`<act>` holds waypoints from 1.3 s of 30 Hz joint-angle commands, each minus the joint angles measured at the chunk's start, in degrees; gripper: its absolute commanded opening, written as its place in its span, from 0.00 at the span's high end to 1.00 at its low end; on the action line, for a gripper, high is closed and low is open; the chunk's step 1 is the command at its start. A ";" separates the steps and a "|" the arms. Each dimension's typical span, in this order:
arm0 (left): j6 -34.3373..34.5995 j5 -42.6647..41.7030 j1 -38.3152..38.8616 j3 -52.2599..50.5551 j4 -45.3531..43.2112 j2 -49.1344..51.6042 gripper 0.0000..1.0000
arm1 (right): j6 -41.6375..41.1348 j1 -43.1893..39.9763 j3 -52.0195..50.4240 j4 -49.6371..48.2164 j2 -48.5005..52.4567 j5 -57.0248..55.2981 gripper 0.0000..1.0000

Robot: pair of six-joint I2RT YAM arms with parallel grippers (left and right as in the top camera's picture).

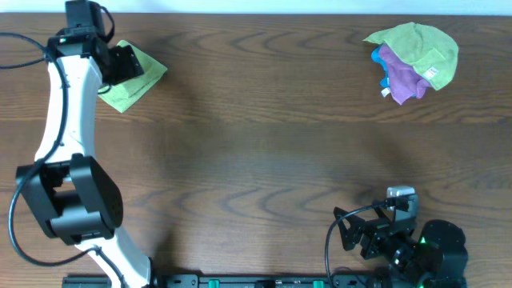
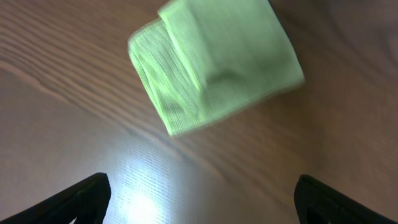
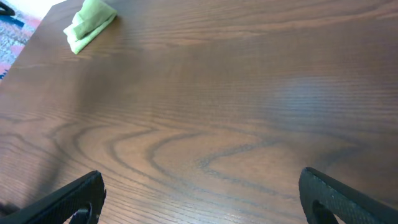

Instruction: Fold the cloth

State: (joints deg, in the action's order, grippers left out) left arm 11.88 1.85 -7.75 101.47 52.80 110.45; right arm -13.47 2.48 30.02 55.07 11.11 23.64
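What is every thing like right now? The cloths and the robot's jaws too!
Green cloth: folded, lying on the table.
Cloth pile: crumpled, not folded, green on top of purple.
Left gripper: jaws open, holding nothing.
Right gripper: jaws open, holding nothing.

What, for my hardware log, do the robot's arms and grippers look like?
The left arm has white links and black joints, with thin black cables looping beside it. The right arm is black, with looping black cables, a green light and a grey block. The left gripper and right gripper have black fingers.
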 commanded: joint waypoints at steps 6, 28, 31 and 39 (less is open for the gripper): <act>-2.49 -9.20 2.93 0.70 2.82 -6.10 0.05 | -0.87 -0.37 -0.11 0.04 -0.35 0.37 0.01; 2.29 -6.40 2.54 -37.03 -0.28 -48.89 0.05 | -0.87 -0.37 -0.11 0.04 -0.35 0.37 0.01; 2.54 -6.36 2.54 -45.99 -7.26 -55.56 0.04 | -0.85 -0.37 -0.11 0.04 -0.35 0.37 0.01; 1.84 -5.75 2.54 -70.66 -23.26 -76.22 0.05 | -0.87 -0.37 -0.11 0.04 -0.35 0.37 0.01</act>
State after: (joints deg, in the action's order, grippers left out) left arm 13.72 -4.27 -4.89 35.83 30.57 38.59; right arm -13.63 2.48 29.91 55.11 11.11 23.64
